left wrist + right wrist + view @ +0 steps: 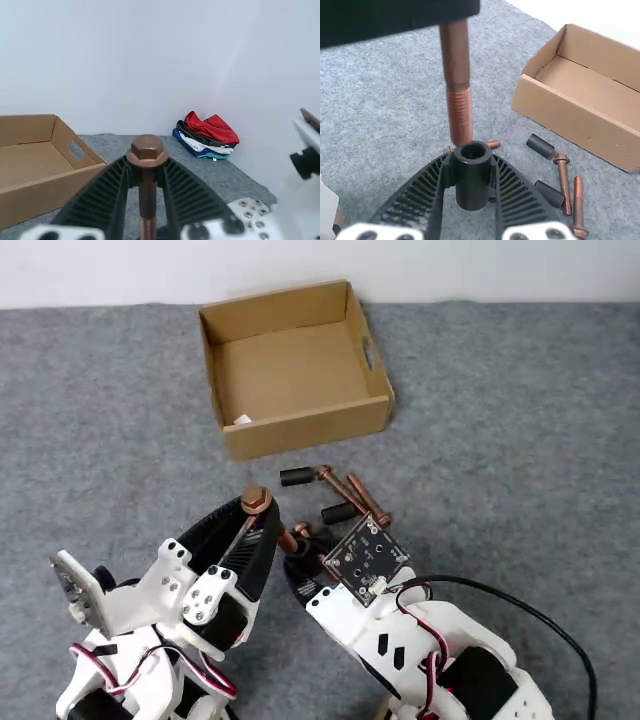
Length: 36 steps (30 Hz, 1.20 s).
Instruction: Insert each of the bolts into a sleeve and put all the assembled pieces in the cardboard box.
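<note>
The right wrist view shows the meeting point. The right gripper [471,165] pinches a black sleeve [472,177] upright between its ribbed fingers. Straight above it hangs a copper bolt [456,75], its threaded tip right at the sleeve's mouth. Whether the tip has entered cannot be told. The dark body of the left gripper [395,20] is above, around the bolt's upper shank.

The left wrist view shows the other end. The left gripper is pressed onto the bolt's shank just under the hex head [147,150], which stands clear above the fingertips.

The high view sets the two grippers tip to tip, the bolt head in the left gripper just beside the right arm's wrist camera board [365,555]. That board sits to the right of the sleeve.

Beyond the right gripper, on the grey surface [520,440], lie one loose sleeve [541,146] and a second loose sleeve [549,192]. Two loose bolts [562,172] lie side by side next to them, and a third bolt [490,144] lies just behind the held sleeve. Farther out past these stands the cardboard box [300,435], open side up, with a small white scrap [243,420] in one corner.

Far past the left gripper, a pile of folded clothes [205,135] lies against the wall [150,60].
</note>
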{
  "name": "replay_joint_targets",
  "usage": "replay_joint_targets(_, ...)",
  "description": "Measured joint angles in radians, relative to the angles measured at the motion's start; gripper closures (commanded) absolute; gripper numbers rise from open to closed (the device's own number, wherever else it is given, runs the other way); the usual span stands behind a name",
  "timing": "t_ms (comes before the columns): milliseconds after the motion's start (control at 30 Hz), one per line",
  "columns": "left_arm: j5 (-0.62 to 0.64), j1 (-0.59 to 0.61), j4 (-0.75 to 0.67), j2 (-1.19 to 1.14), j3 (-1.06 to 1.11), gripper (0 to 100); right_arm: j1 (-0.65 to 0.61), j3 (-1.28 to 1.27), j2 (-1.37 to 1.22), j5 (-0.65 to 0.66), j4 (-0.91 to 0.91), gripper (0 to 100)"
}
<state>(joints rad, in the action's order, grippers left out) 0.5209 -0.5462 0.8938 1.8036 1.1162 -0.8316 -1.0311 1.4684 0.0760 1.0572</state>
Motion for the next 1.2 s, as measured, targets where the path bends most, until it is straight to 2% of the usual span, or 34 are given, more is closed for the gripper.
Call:
replay_joint_targets(567, 0.003, -0.025, -0.015, 0.0, 0.115, 99, -0.002, -0.002, -0.002, 0.0, -0.057, 99.1)
replay_joint_targets(700, -0.015, -0.083, 0.049, 0.002, 0.115, 99, 0.0, -0.002, 0.0, 0.0, -0.057, 99.1)
replay_joint_targets(933, -0.152, -0.138, 0.196, 0.002, 0.11, 99, -0.005, -0.011, 0.0, 0.003, -0.055, 99.1)
replay_joint_targets(1033, -0.218, -0.138, 0.218, 0.002, 0.103, 95, -0.006, -0.014, -0.002, 0.005, -0.055, 99.1)
replay_joint_targets(1200, -0.288, -0.109, 0.245, 0.002, 0.095, 81, -0.006, -0.014, -0.002, 0.011, -0.055, 99.1)
